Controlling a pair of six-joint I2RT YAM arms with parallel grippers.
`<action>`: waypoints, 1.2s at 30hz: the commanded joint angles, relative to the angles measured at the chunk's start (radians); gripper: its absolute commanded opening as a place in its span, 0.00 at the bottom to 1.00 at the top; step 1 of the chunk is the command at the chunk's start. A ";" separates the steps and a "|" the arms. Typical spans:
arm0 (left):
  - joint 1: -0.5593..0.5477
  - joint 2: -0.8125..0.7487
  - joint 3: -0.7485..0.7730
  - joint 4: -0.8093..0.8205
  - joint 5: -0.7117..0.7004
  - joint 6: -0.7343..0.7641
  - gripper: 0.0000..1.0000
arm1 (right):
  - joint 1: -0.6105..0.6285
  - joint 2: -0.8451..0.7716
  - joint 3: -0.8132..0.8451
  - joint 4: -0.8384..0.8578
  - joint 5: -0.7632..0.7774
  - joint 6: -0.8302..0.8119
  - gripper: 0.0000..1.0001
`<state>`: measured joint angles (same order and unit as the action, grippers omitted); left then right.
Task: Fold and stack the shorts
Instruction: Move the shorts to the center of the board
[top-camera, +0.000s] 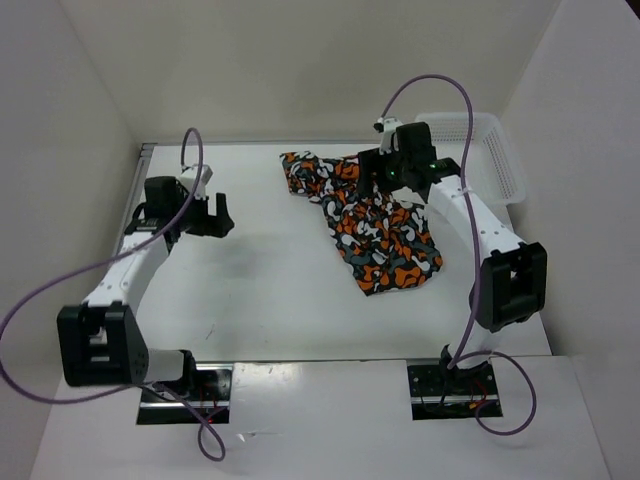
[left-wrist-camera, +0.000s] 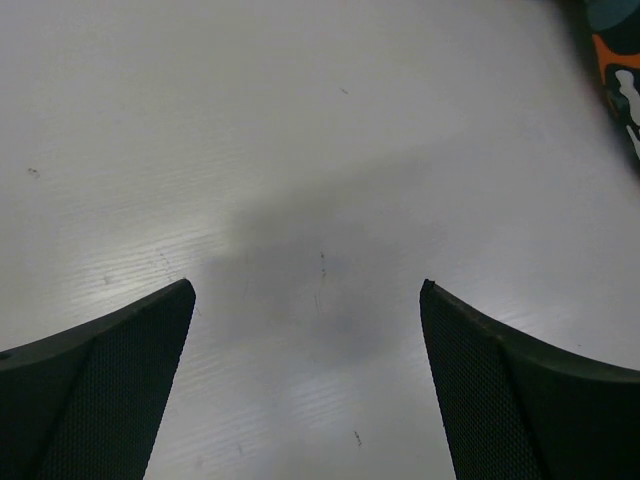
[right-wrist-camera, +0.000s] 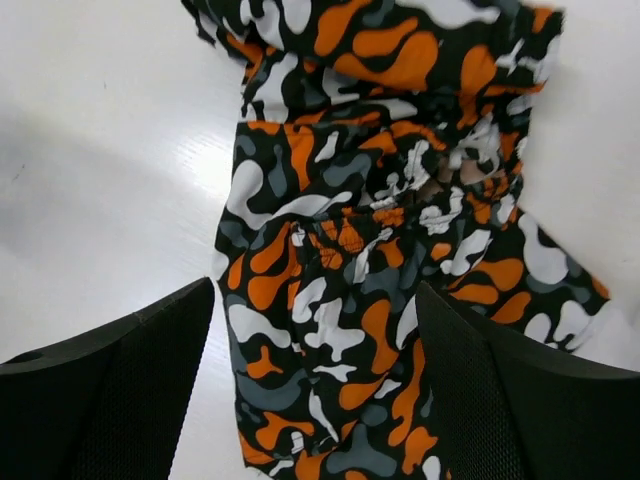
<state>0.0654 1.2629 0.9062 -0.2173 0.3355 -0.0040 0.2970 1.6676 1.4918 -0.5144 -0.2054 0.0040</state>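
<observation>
Hovering wide open over the shorts (right-wrist-camera: 380, 150), right gripper (right-wrist-camera: 315, 288) holds nothing.

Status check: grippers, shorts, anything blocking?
Both open: left gripper over table, right gripper over shorts. Shorts crumpled, not yet folded. Basket at far right; nothing in the way.

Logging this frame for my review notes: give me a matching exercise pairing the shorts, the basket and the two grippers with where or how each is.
Things:
1 shorts
2 white basket
3 left gripper
4 right gripper

States:
A open, over bare table
B at the far right corner
C open, above the shorts
D lying rumpled, unfolded

Pairs: 1-D, 2-B, 3-A, 4-C
</observation>
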 joint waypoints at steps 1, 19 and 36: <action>0.005 0.174 0.161 -0.080 0.009 0.004 1.00 | 0.005 -0.056 0.059 0.076 0.023 -0.048 0.86; -0.015 0.475 0.447 -0.149 0.114 0.004 1.00 | 0.206 0.753 0.705 0.203 0.284 -0.268 0.99; -0.015 0.376 0.309 -0.108 0.074 0.004 1.00 | 0.419 0.240 0.147 -0.078 -0.031 -0.525 0.81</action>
<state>0.0532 1.6794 1.2457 -0.3481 0.3985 -0.0044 0.6693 2.1124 1.7252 -0.5083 -0.1310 -0.4290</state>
